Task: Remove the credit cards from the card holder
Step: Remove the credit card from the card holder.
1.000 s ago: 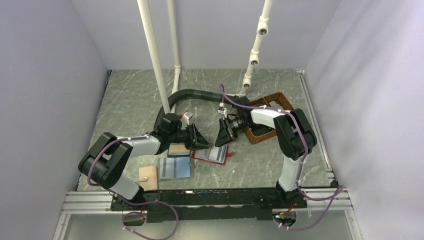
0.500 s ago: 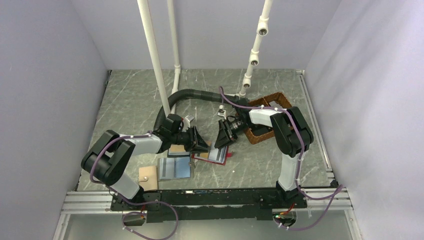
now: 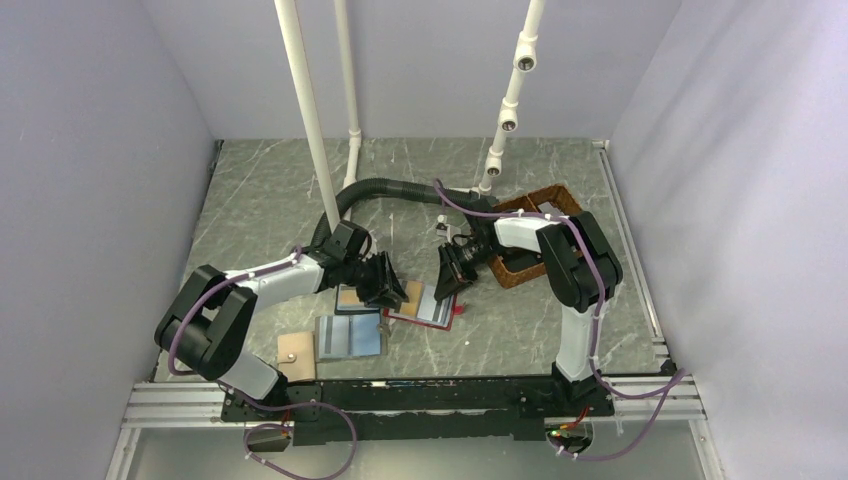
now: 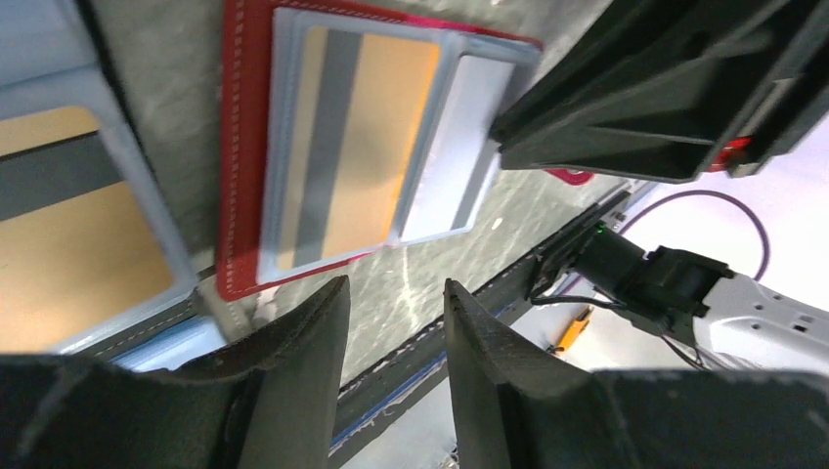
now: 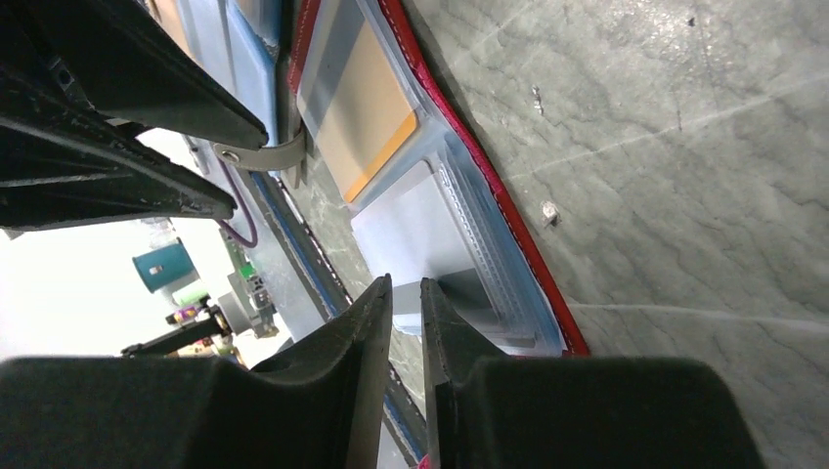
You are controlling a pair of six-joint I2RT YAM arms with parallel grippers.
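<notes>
Both poised: left tool (image 4: 393, 293) apart, right tool (image 5: 403, 288) nearly together, grip unclear; pin wallet (image 4: 238, 147), slide card (image 4: 376, 147) out flat.

A red card holder (image 4: 239, 147) is lying open and flat just beyond the left fingers (image 4: 293, 381), its pale inner pocket showing a tan-orange, grey-striped credit card (image 4: 381, 137) sitting tucked inside.

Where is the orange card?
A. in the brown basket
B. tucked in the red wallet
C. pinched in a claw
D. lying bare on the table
B: the orange card sits under a clear pocket inside the open red wallet.
</notes>
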